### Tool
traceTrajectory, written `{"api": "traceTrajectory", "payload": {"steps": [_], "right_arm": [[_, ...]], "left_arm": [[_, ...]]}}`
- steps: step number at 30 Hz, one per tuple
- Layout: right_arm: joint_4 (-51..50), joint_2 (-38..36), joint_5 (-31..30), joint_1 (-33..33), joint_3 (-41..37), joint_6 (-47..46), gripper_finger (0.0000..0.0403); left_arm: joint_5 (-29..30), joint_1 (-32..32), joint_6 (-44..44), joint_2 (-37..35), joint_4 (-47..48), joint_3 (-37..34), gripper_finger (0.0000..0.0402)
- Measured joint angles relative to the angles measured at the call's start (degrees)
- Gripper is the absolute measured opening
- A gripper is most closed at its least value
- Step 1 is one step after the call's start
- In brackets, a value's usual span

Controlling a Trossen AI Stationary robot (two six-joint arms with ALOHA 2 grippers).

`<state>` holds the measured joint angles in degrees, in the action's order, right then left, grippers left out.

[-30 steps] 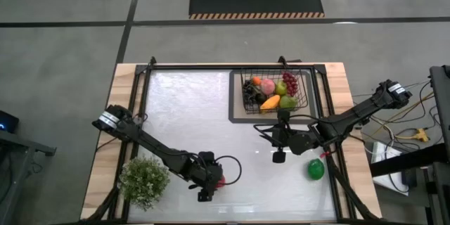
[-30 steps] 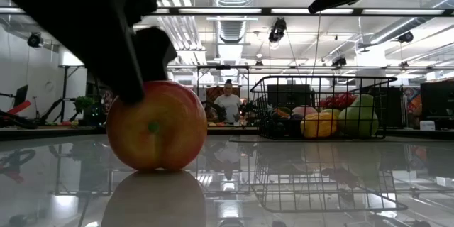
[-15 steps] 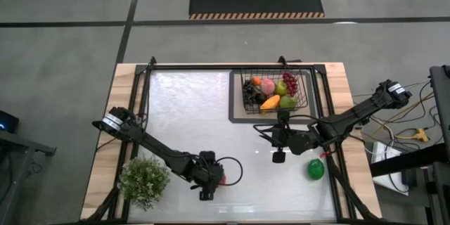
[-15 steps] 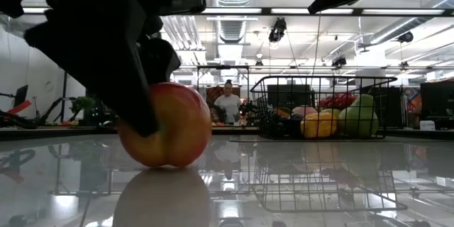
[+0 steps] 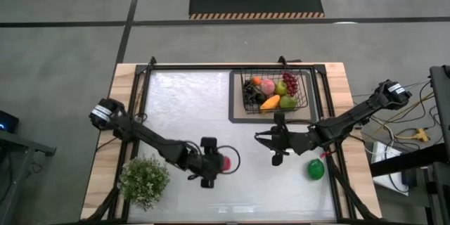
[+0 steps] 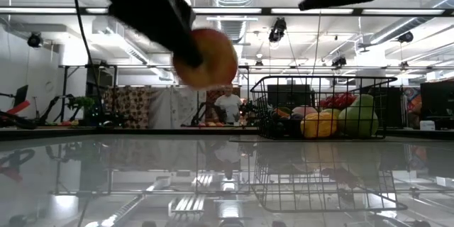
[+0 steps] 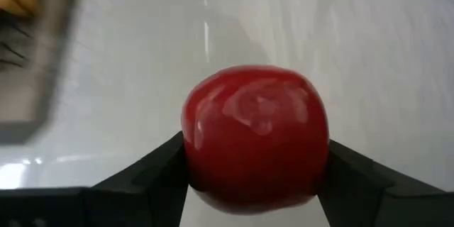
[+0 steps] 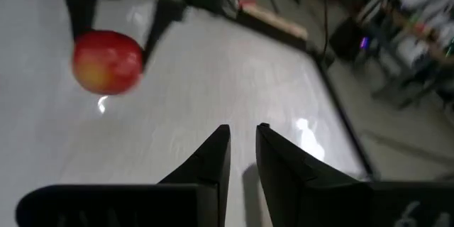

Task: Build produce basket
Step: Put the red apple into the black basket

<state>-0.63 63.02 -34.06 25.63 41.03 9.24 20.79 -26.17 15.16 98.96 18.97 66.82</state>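
A red apple (image 7: 255,142) hangs above the glossy table, with my left gripper (image 5: 219,163) shut on it at the table's near middle. In the low view the apple (image 6: 206,58) shows well above the tabletop. The black wire basket (image 5: 275,91) stands at the far right and holds several fruits. A green fruit (image 5: 316,169) lies on the table at the near right. My right gripper (image 5: 276,156) hovers between the basket and the green fruit. It is shut, holds nothing, and shows as two close fingers (image 8: 213,157) in its wrist view. My left gripper pinches the red apple between its two fingers, one on each side of the apple (image 7: 195,149). The fingers (image 7: 159,167) slant down at it from the table's left. The apple is lifted clear of the table.
A bushy potted plant (image 5: 144,181) stands at the near left corner, close to my left arm. The basket sits on a grey mat (image 5: 236,112). A black frame (image 5: 144,84) runs along the table's edges. A person shows in the room beyond the table.
My left gripper has closed on the red apple and lifted it off the table, going a little toward the table's right. The apple, which rested on the tabletop, now hangs clear above it.
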Motion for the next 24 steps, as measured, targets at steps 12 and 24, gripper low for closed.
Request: {"api": "traceTrajectory", "payload": {"steps": [12,24], "right_arm": [[13.9,0.0,1.6,-1.3,-1.4,16.5,0.0099],[15.5,0.0,4.5,-6.2,1.6,21.4,0.0196]], "left_arm": [[0.8,8.9,-9.9,-10.4,-3.5,-6.5,0.0234],[-1.3,17.2,-14.1,-17.8,-19.1,-7.7,0.0235]]}}
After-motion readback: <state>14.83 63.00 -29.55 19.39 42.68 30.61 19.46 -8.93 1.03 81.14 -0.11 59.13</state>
